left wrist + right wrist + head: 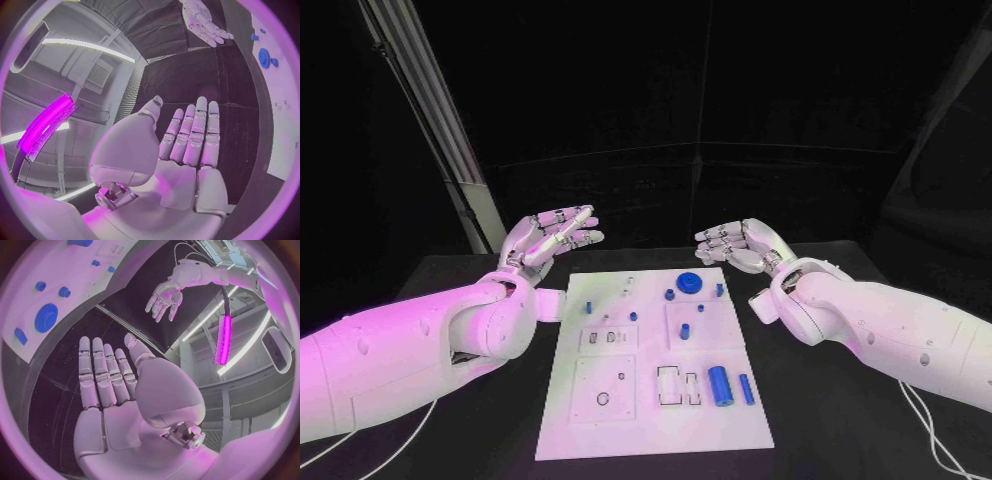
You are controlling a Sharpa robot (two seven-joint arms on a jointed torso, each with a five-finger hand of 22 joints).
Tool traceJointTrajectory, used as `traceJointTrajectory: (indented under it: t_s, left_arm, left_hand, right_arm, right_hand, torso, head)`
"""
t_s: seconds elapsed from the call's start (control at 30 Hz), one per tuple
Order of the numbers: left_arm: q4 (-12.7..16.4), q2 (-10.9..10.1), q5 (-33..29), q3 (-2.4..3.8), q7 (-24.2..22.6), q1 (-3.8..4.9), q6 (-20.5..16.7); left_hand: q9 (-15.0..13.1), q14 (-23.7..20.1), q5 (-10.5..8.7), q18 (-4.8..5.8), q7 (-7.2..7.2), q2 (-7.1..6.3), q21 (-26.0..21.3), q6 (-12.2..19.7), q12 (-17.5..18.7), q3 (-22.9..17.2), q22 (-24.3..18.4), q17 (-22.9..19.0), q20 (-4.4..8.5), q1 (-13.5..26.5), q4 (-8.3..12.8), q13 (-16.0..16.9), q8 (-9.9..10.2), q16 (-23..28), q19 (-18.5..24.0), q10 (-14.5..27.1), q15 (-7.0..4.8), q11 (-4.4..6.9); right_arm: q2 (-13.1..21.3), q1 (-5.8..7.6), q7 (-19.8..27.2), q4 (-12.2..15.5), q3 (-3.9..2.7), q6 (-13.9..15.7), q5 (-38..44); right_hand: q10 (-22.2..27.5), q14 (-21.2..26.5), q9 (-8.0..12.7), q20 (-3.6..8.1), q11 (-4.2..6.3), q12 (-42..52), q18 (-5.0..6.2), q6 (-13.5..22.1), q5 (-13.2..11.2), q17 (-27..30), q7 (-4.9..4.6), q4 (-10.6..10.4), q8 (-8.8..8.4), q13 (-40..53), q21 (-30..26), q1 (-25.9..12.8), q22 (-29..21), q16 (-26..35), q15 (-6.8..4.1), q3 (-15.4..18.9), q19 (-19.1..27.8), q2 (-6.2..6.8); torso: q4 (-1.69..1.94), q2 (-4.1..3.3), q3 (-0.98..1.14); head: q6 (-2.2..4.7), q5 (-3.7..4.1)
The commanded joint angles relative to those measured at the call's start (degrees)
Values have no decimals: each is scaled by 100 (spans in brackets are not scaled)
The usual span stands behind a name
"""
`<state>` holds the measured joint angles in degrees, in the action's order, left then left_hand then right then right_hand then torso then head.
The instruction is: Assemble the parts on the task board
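While both hands hover empty past the board's far corners:
left hand: 11 o'clock, fingers spread
right hand: 1 o'clock, fingers together
task board: blue gear at 12; no readable markings

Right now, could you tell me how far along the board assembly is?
Apparently just starting. Done: nothing evident; blue parts, such as the large cylinder and the round gear, still lie on the task board. In hand: nothing; left hand and right hand are open, beyond the board's far edge.
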<state>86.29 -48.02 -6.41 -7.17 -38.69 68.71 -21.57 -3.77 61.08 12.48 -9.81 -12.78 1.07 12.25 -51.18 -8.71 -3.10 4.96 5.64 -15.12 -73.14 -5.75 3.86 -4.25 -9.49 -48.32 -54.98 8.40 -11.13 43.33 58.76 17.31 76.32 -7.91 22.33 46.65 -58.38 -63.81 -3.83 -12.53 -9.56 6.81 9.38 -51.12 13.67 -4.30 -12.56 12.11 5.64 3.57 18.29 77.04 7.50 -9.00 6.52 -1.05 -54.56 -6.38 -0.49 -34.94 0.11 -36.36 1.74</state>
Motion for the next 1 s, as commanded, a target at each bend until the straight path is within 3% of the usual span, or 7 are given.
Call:
traceJointTrajectory:
  t_s: [0.03, 0.17, 0.33, 0.43, 0.53, 0.7, 1.0]
  left_arm:
    - [192, -73, 203, 5, 28, 8, 172]
    - [376, -103, 219, 5, 72, 8, 224]
    - [526, -82, 224, 4, 119, 6, 302]
    - [561, -63, 225, 3, 137, 4, 337]
    - [559, -37, 224, 2, 158, 2, 380]
    - [519, -11, 223, 1, 167, -4, 441]
    - [522, -5, 138, 1, 190, -4, 491]
  left_hand:
    - [-5, 92, 17, -86, -122, 37, 10, -94, -16, 7, -17, 12, 27, -21, 52, 5, -32, -31, -92, -97, -25, 28]
    - [-2, 124, 17, -86, -107, 47, 8, -125, -3, 1, -27, 15, 40, -23, 72, 3, -24, -14, -146, -131, -37, 41]
    - [-2, 123, 17, -85, -104, 54, 7, -138, 9, -2, -31, 13, 44, -20, 76, -1, -23, -2, -166, -130, -38, 42]
    - [-1, 116, 17, -83, -103, 60, 4, -144, 23, -4, -36, 10, 45, -17, 80, -5, -19, 14, -180, -122, -36, 41]
    - [5, 97, 15, -78, -134, 53, -10, -134, 54, 6, -48, 2, 43, 0, 88, -12, 1, 47, -196, -97, -25, 22]
    - [6, 91, 15, -77, -143, 55, -17, -128, 65, 8, -54, -1, 41, 6, 90, -13, 9, 60, -201, -89, -20, 15]
    - [11, 65, 15, -72, -182, 63, -54, -84, 102, 13, -78, -11, 28, 21, 106, -18, 38, 107, -202, -49, 1, -15]
  right_arm:
    - [-37, 139, -648, -15, -6, -344, 1778]
    - [-105, 286, -1076, -40, -7, -545, 2760]
    - [-223, 395, -1480, -89, -8, -748, 3761]
    - [-283, 427, -1628, -118, -9, -857, 4174]
    - [-348, 446, -1734, -157, -9, -945, 4540]
    - [-438, 469, -1839, -187, -9, -1138, 4923]
    - [-506, 503, -1905, -207, -9, -1473, 5242]
  right_hand:
    - [-917, -1388, -34, 498, 315, 22, 103, -757, 5, -240, 213, 342, 88, 17, 993, 124, 471, -414, -477, -127, -1034, 49]
    - [-1163, -1828, -5, 666, 426, -127, 83, -903, -18, -381, 277, 435, 26, 9, 1656, 82, 879, -533, -591, -228, -1117, 103]
    - [-1256, -2193, 4, 716, 464, -277, 93, -928, -76, -599, 296, 437, -79, 15, 2171, -19, 1203, -784, -659, -318, -1115, 189]
    - [-1076, -2265, 12, 717, 431, -346, 94, -881, -85, -704, 282, 430, -147, -7, 2330, -75, 1305, -915, -655, -354, -1090, 231]
    - [-916, -2262, 5, 709, 424, -318, 102, -836, -106, -986, 277, 438, -192, 7, 2593, -160, 1470, -1331, -660, -417, -1064, 304]
    - [-881, -2223, 3, 705, 444, -324, 108, -802, -124, -1532, 316, 422, -193, 6, 3132, -278, 1804, -2178, -678, -613, -1050, 316]
    - [-769, -2129, 5, 682, 418, -328, 77, -749, -145, -1782, 327, 405, -198, 4, 3528, -358, 2199, -2515, -661, -746, -992, 369]
  torso:
    - [70, -177, -30]
    - [135, -294, -47]
    - [192, -415, -72]
    - [223, -480, -79]
    - [246, -523, -78]
    - [279, -577, -82]
    - [338, -654, -95]
  head:
    - [37, 66]
    - [89, 139]
    - [120, 184]
    - [133, 214]
    - [134, 229]
    - [147, 260]
    - [120, 280]
